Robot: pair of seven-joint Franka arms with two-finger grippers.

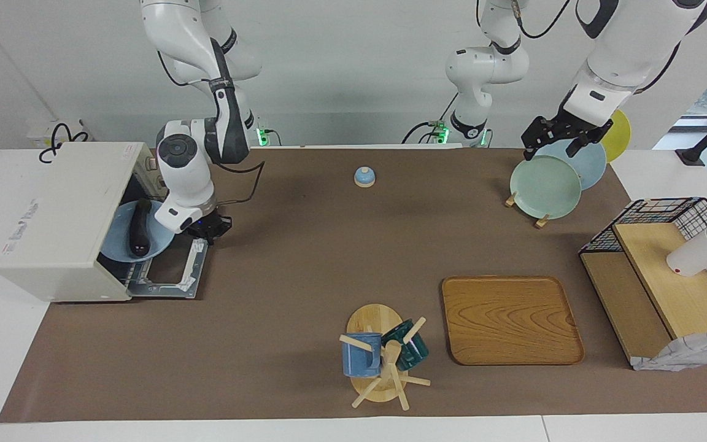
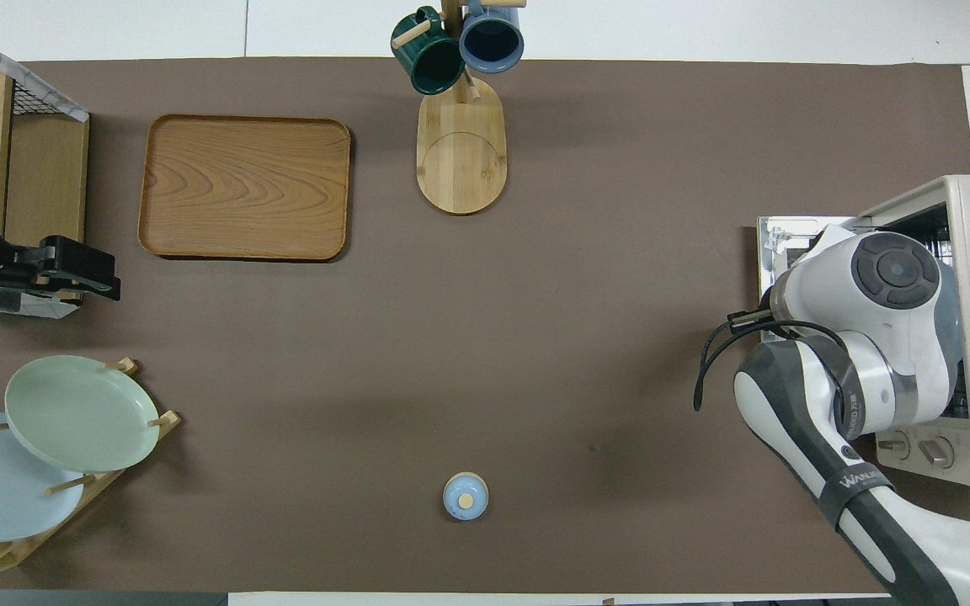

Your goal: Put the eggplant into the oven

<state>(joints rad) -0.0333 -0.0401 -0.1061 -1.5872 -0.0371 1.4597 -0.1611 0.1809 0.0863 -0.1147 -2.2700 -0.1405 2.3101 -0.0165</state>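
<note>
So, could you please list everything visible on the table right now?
oven: 1, cream-white, right arm's end, door down
blue plate: 1, in the oven's mouth
eggplant: 1, dark purple, on that plate
bell: 1, blue, mid-table near the robots
plate rack: 1, green, blue, yellow plates
wooden tray: 1, brown
mug tree: 1, blue and green mugs
wire shelf: 1, left arm's end
white cup: 1, on the shelf
right hand: over the oven door
left hand: waits by the wire shelf
</note>
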